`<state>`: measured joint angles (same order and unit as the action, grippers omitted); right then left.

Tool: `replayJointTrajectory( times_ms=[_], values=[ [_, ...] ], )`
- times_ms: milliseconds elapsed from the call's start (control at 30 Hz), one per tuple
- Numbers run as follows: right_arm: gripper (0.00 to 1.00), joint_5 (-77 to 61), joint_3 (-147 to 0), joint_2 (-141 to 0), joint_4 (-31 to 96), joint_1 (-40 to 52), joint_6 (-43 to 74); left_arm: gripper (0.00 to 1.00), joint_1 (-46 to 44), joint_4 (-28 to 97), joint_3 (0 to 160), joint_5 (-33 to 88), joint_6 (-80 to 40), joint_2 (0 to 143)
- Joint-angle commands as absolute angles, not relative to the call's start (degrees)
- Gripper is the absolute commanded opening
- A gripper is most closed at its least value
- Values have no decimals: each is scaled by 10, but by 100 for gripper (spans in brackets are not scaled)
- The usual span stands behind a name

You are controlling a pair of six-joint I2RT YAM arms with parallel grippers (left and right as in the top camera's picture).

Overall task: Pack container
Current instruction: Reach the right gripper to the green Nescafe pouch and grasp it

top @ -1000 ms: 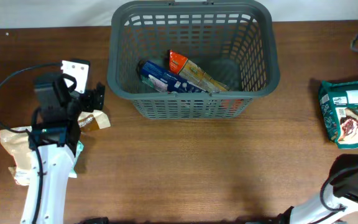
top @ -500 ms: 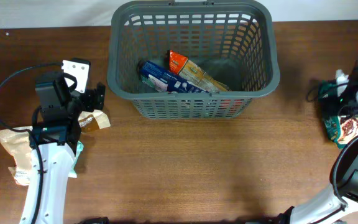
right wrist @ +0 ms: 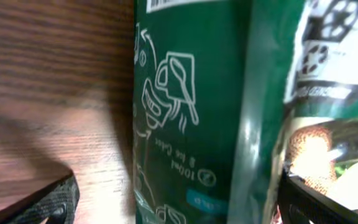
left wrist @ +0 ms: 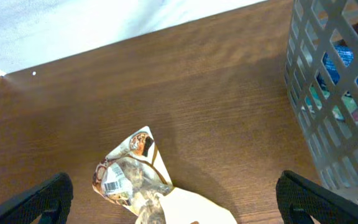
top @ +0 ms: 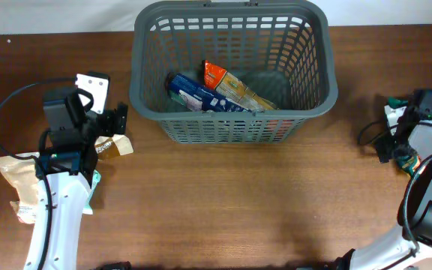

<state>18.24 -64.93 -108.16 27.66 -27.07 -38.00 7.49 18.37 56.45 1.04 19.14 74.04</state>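
The dark grey slotted container [top: 145, 105] stands at the back centre; its wall shows in the left wrist view [left wrist: 328, 106]. Inside lie a blue packet [top: 195, 96] and an orange-topped packet [top: 235, 88]. My left gripper [top: 116, 120] [left wrist: 173, 186] is open, its fingers wide apart high above a small brown-and-white packet [top: 112, 145] [left wrist: 129, 177] on the table left of the container. My right gripper [top: 394, 132] [right wrist: 178, 186] is open and low over a green packet [top: 408, 159] [right wrist: 191, 106] at the far right, a finger on each side of it.
A beige packet [top: 15, 176] lies at the left edge, partly under my left arm, with a teal bit [top: 95, 180] beside it. Something red [top: 280, 126] shows through the container's front lattice. The table's back edge meets a white wall.
My right arm swung in from the right edge and came down over the green packet, now mostly covered. My left arm and the small packet have barely moved.
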Motion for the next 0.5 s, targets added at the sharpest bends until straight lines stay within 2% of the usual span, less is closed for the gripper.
replayJointTrajectory(
  times_ms=[0, 33, 67, 100, 133, 200, 467],
  values=[
    [99, 133, -591, -1136, 260, -270, -364, 99, 77, 191, 562, 13, 198, 743],
    [98, 129, -586, -1141, 255, -270, -354, 99, 77, 192, 562, 12, 198, 743],
    [89, 120, -584, -1148, 252, -271, -349, 99, 77, 193, 562, 12, 198, 743],
    [71, 109, -583, -1152, 252, -271, -349, 99, 77, 193, 562, 12, 198, 743],
    [37, 107, -583, -1156, 250, -271, -344, 99, 77, 193, 562, 12, 198, 743],
    [4, 107, -583, -1158, 244, -271, -324, 99, 77, 193, 562, 12, 198, 743],
    [4, 77, -586, -1150, 277, -265, -306, 99, 77, 193, 562, 13, 198, 743]
  ],
)
